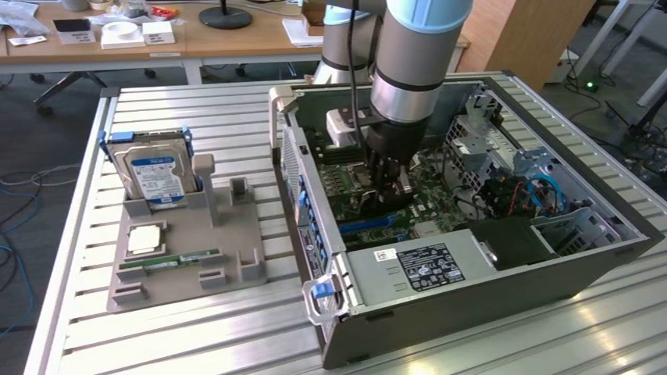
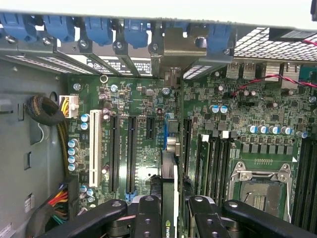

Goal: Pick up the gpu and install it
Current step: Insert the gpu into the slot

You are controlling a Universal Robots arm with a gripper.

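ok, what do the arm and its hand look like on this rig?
The arm is a silver-grey tube with a pale blue joint cap and a black ring near the wrist. A black cable runs alongside, and a whitish box sits at the wrist. The hand is black; its fingers are bar linkages with round grey pins.

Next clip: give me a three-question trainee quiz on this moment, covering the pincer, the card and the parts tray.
1. True or false: the pincer is shut on the gpu, held on edge above the motherboard.
2. What stands upright in the grey tray? A the hard drive; B a power supply; C a fan.
3. Fill in: the side of the case that faces up is ____.
Key: 1 true; 2 A; 3 open.
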